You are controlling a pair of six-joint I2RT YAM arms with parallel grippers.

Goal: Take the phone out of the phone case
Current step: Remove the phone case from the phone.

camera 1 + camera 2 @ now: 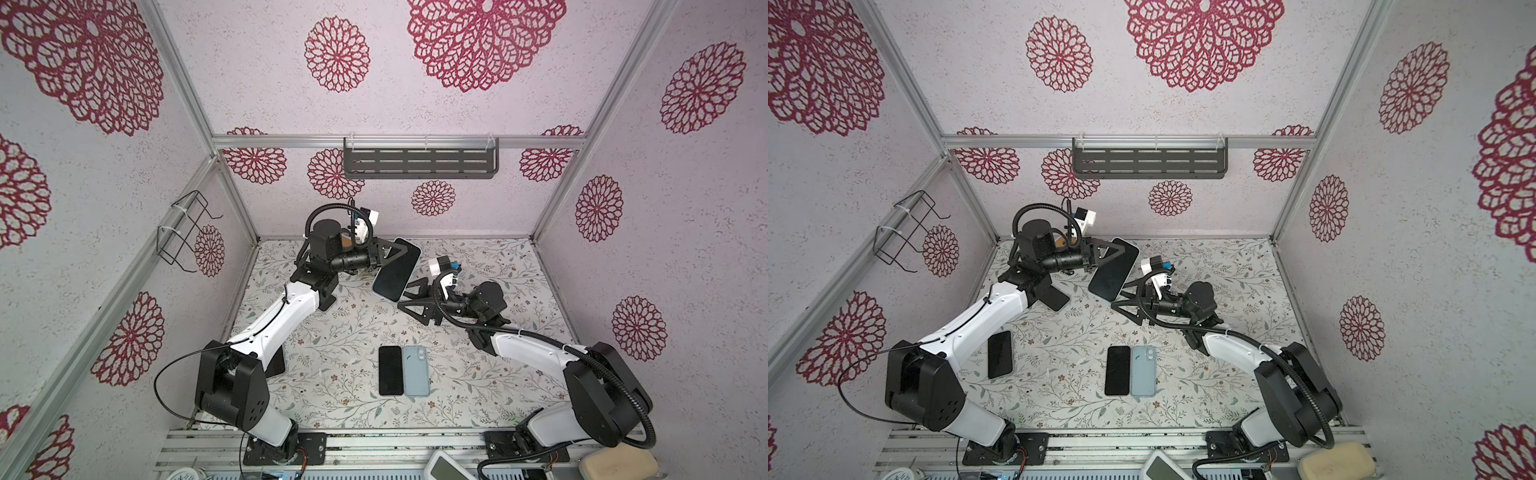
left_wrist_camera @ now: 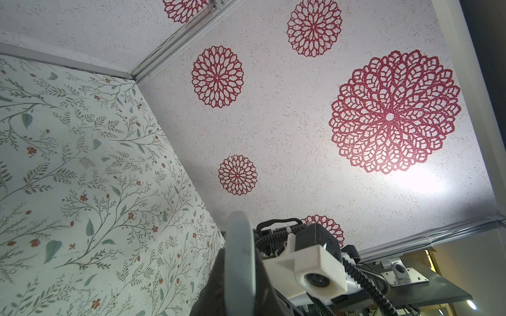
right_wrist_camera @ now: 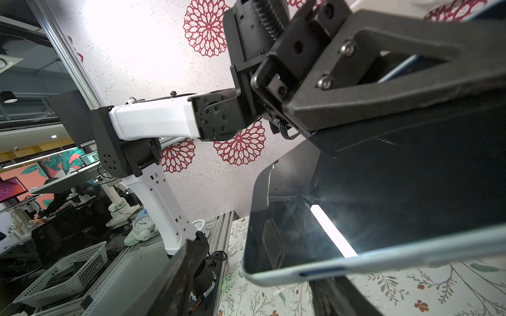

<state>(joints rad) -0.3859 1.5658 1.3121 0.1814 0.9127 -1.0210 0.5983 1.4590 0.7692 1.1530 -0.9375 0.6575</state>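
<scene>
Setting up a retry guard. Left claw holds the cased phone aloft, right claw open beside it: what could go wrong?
1. The left claw pinches only the far end of the cased phone, tilted above the table; prying may lever it loose.
2. The right claw, open at the near end, may clamp case and screen together, separating nothing.

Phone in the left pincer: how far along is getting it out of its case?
Done: the left pincer has the cased phone clamped and lifted off the table. In hand: the right pincer stands open at its lower end. Left: the pale blue case rim still wraps it; the phone is not out.
</scene>
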